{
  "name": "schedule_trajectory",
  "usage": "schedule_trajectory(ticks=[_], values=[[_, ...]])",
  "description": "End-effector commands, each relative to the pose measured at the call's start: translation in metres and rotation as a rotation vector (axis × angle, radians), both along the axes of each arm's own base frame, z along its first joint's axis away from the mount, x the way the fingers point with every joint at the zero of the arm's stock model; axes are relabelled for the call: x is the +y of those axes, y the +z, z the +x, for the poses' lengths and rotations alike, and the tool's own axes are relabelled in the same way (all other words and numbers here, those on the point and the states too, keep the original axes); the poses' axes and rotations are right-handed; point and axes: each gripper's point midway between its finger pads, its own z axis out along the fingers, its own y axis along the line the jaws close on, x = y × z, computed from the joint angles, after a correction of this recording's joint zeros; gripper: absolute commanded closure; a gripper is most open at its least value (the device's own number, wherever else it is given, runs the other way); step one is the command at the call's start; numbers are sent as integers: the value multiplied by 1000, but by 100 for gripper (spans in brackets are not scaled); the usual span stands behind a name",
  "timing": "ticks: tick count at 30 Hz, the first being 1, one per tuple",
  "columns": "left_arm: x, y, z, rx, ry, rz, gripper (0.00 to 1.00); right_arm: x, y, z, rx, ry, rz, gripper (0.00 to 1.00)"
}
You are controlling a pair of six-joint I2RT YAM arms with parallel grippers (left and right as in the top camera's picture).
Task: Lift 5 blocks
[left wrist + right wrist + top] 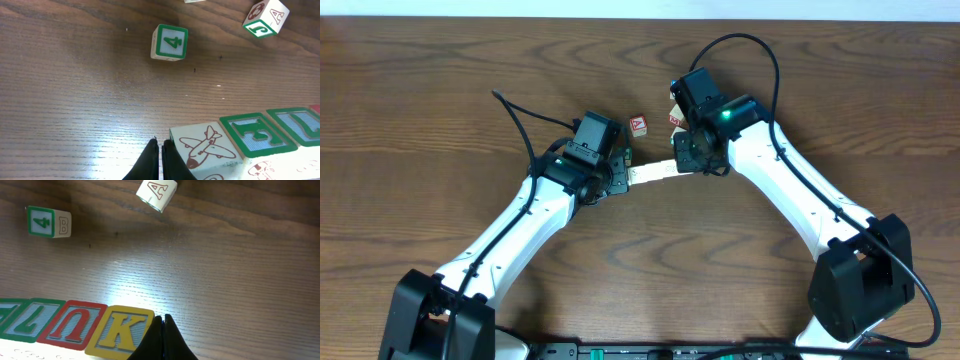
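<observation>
The broad brown wooden table (440, 100), grainy and slightly glossy, lies under both my white arms, which meet near its middle. Between them sits the row of pale cream wooden blocks (651, 171), face to face, square and hard-edged, with printed letters in coloured frames. My left gripper (160, 150) has its fingers pressed together, tips against the aeroplane-printed end block (202, 147). My right gripper (163, 325) is likewise closed, butting the yellow-edged K block (122, 330) at the other end. The row is off the wood. Smooth faces slip, so I judge the squeeze must run straight along the row, both arms rising level, or the middle will buckle. Farther off lie a loose green-edged cube marked 4 (170, 42) and a tilted cube with a red A (157, 194).
</observation>
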Motion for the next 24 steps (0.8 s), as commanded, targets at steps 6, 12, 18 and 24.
schedule_trajectory(ticks=[6,12,18,24], values=[[-70,44,-2,-29,-160,-253,93,84,11,-42,139,167,294,99],[-70,44,-3,-28,-160,-252,93,83,11,-40,138,155,296,99],[-70,44,-3,-29,-160,-252,93,83,11,-41,139,156,296,99],[-70,44,-3,-28,-160,-252,93,82,10,-41,141,155,294,99]])
